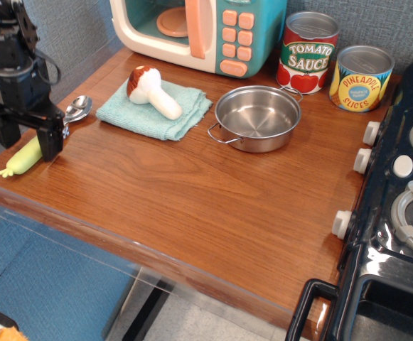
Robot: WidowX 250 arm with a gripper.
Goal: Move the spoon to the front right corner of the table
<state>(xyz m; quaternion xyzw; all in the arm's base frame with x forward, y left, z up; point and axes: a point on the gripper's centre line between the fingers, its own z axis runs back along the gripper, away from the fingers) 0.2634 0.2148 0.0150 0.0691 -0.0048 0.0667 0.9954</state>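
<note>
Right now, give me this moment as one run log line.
phase: reach | tool: open, straddling spoon handle | spoon: flat on table, front left | corner: not reached

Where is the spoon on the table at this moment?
The spoon lies near the table's left edge in the camera view, left of the teal cloth, with the open gripper straddling its yellow-green handle.

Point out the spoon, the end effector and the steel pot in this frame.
spoon [79,106]: main camera view, on the shiny metal bowl.
end effector [24,141]: main camera view, midway between its two fingertips.
steel pot [256,140]: main camera view, on the front outer wall.
</note>
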